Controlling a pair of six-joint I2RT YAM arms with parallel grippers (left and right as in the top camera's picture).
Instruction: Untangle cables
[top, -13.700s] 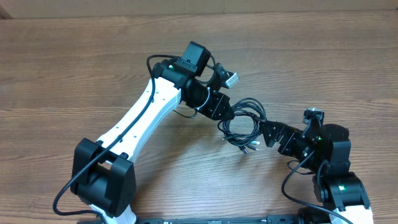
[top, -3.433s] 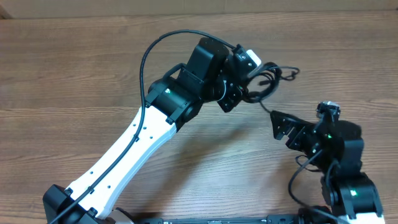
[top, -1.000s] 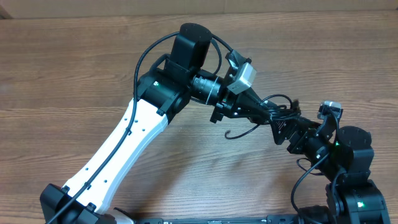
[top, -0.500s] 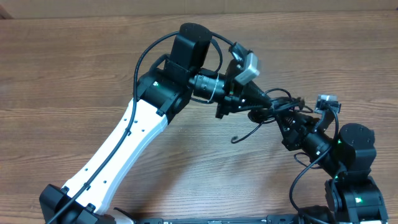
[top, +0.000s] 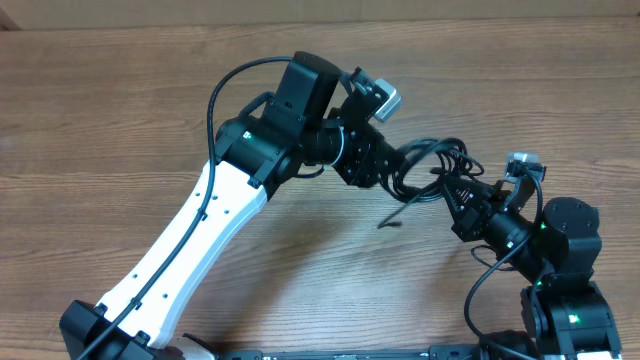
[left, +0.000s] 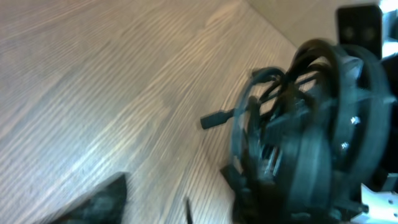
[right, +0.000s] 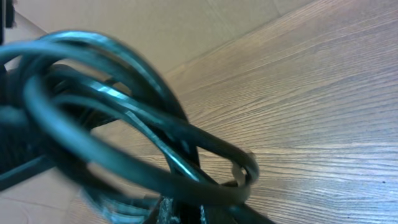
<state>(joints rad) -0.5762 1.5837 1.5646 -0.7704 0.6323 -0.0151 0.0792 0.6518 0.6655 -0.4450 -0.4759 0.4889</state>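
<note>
Evidently the right end effector (top: 462, 196) pinches the cables (top: 440, 170) while the left end effector (top: 388, 168) stands open.

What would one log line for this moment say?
phase: untangling | right gripper: shut on cables | left gripper: open, beside cables | cables: tangled bundle, one end dangling

- Table (top: 90, 110): brown wood surface with a fine grain running side to side in the overhead view; it fills nearly the whole scene.
- Wall (right: 161, 28): plain pale beige, meeting the table's far edge.
- Light: even and diffuse, casting soft shadows on the wood.
</note>
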